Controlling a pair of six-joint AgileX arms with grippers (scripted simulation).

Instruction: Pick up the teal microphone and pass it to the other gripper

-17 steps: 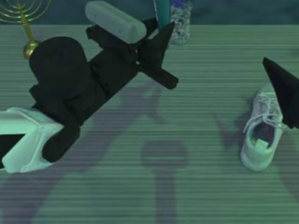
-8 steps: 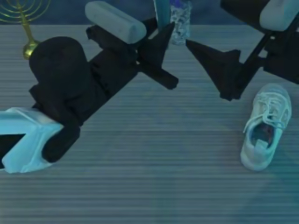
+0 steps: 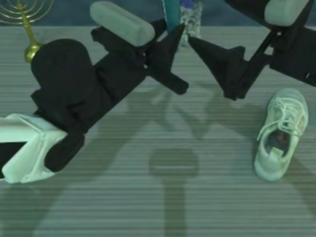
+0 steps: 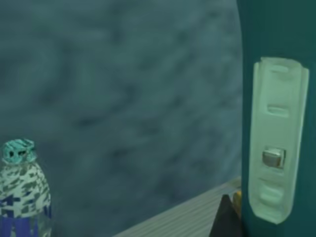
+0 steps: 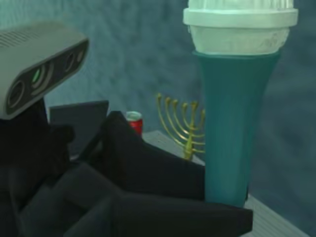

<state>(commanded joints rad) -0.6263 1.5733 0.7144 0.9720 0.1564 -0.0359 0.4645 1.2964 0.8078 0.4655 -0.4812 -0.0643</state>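
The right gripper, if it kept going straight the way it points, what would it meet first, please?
Most likely the teal microphone, held upright by the left gripper. The right gripper points at it from the top view's right, the handle right of centre in its wrist view. Depth between them is unclear.

Striped table surface (image 3: 148,207) shown under greenish light, crossed by broad dark shadows; a mottled dark teal backdrop (image 4: 123,74) is seen beyond its far edge, where a thin pale rim of the tabletop is visible
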